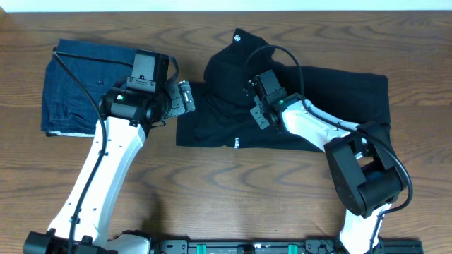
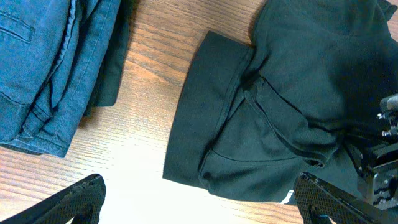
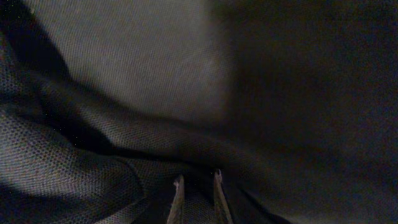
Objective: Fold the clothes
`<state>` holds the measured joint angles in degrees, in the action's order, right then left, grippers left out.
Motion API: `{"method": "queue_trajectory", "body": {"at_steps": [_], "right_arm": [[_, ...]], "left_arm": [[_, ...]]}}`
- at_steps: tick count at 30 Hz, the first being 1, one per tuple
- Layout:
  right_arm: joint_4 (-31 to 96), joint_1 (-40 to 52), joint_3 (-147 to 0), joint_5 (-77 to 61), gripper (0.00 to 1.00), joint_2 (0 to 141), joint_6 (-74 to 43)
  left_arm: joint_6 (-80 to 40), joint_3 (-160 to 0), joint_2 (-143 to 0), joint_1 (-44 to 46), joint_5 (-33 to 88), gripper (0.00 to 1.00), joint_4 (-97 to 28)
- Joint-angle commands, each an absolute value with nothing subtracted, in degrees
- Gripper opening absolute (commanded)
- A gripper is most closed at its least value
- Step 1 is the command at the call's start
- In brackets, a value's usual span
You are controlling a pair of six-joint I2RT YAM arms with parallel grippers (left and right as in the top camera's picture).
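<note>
**Right claw low on the black shirt, left claw wide beside it**

The right claw [image 3: 198, 179] is pressed down into the plain black short-sleeved T-shirt of soft fabric [image 1: 339, 99]. Its two fingertips [image 3: 178, 184] stand only a narrow gap apart. Dark weave and a raised crease fill its wrist view just ahead of the tips. I cannot tell whether any cloth is pinched between them.

From above, the shirt spreads out under this claw in every direction on the brown wood-grain counter [image 1: 212, 190]. A long flat stretch runs off to the claw's right. A bunched, folded-over part lies beyond the claw towards the far edge and shows the round neck label [image 1: 237, 37]. The small white logo [image 1: 236, 143] sits on the hem on the near side of the claw, close to it.

The left claw [image 1: 188, 97] hangs above the counter with its jaws spread wide and nothing between them. It points at the shirt's left edge. In its wrist view, a folded sleeve lies just ahead of it, between the lines of the two fingers. The right claw shows at the far right of that view.

The folded dark blue denim-like garment [image 1: 78, 85] lies behind and to the left of the left claw, on the side away from the shirt. A strip of bare counter separates the two garments
</note>
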<state>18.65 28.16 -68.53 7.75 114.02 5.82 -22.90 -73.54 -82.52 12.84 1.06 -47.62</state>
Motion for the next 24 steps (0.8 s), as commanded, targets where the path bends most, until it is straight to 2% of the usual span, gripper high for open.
{"method": "queue_trajectory", "body": {"at_steps": [1, 8, 15, 17, 19, 22, 24], "right_arm": [[18.39, 27.16, -68.29, 9.26, 0.17, 116.60, 5.15], [20.45, 27.16, -68.42, 9.26, 0.20, 110.91, 4.95], [28.69, 26.44, -68.42, 9.23, 0.38, 100.64, -0.49], [32.29, 25.63, -68.42, 9.23, 0.38, 98.87, -1.10], [36.21, 24.43, -68.42, 9.23, 0.28, 98.15, -1.72], [41.32, 21.98, -68.23, 9.19, 0.06, 98.72, -3.29], [43.64, 20.32, -67.90, 8.97, 0.01, 99.50, -4.60]], "left_arm": [[-23.00, -73.63, -82.30, 12.67, 0.38, 0.98, -47.70], [-23.00, -73.63, -82.30, 12.67, 0.38, 0.98, -47.70], [-23.00, -73.63, -82.30, 12.67, 0.38, 0.98, -47.70], [-23.00, -73.63, -82.30, 12.67, 0.38, 0.98, -47.70], [-23.03, -73.63, -82.30, 12.67, 0.38, 0.98, -47.70], [-23.03, -73.63, -82.30, 12.67, 0.38, 0.98, -47.70], [-23.03, -73.63, -82.30, 12.67, 0.38, 0.98, -47.70]]}}
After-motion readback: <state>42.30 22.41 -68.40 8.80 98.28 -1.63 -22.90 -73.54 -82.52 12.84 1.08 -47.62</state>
